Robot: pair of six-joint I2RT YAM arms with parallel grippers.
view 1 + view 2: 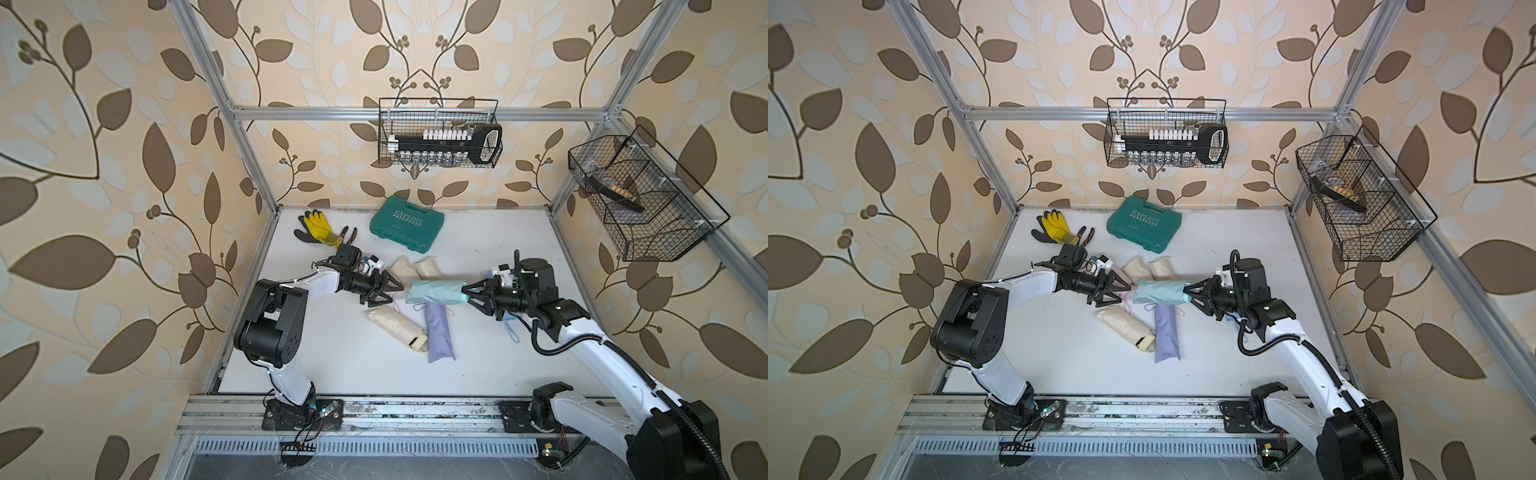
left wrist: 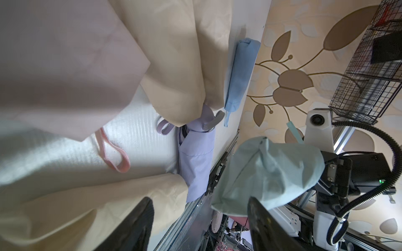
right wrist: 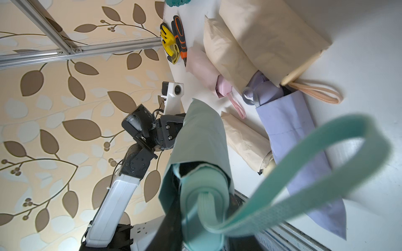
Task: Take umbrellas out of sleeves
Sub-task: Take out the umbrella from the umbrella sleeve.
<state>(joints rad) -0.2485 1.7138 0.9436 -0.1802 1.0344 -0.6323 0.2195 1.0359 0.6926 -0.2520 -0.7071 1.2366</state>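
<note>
R pincer [image 1: 466, 293]: clamped on handle end of mint umbrella [image 3: 208, 184]; its loop [image 3: 326, 152] hangs free.
L pincer [image 1: 398, 293]: jaws apart, at closed end of mint sleeve [image 1: 434, 291]. Sleeve tip is just beside one finger [image 2: 263, 226] in wrist view; nothing gripped.
Mint umbrella: held up off surface [image 1: 332, 353], roughly level, between the 2 arms and above the other items. Sleeve covers all but the handle.
Mint step: pull not begun, by the look of it. L has to close on sleeve end, then arms draw apart.
Lilac [image 1: 439, 336]: on surface, in sleeve, handle + loop poking out at mouth.
Cream A [image 1: 401, 266], cream B [image 1: 428, 266]: side by side on far side of mint, plump, so prob. sleeved.
Cream C [image 1: 395, 322]: near side, next to lilac. Crinkled w/ dark strap at its end, so may be bare already; can't tell.
Pink [image 3: 202, 71]: sleeved, handle out; mostly under L arm in top views.
Blue [image 2: 239, 71]: sleeved, by edge of surface on R side; mostly under R arm in top views.
Done: no flat empty sleeve seen anywhere, so at most 1 out (cream C), maybe 0.
Left: mint in hand, then lilac, pink, blue, cream A + B.
</note>
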